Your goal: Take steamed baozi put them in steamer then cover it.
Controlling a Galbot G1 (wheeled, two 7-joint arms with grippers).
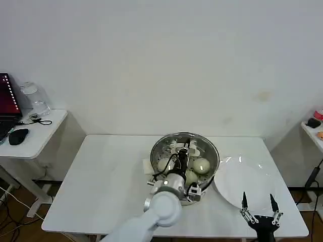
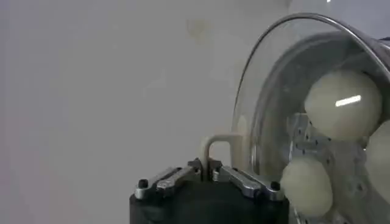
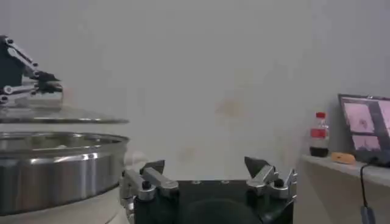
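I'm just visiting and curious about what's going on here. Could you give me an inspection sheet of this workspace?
Surface: white table.
Job's things: steamer mid-table; at least three steamed baozi inside; glass lid held just above its rim, not seated.
Clutter: white plate beside the steamer.
Grippers: left gripper, fingers shut on the lid's handle; right gripper open, at the table's front edge by the plate.
Cables: some on the floor, left.
Surroundings: side table with a mouse; pale wall.
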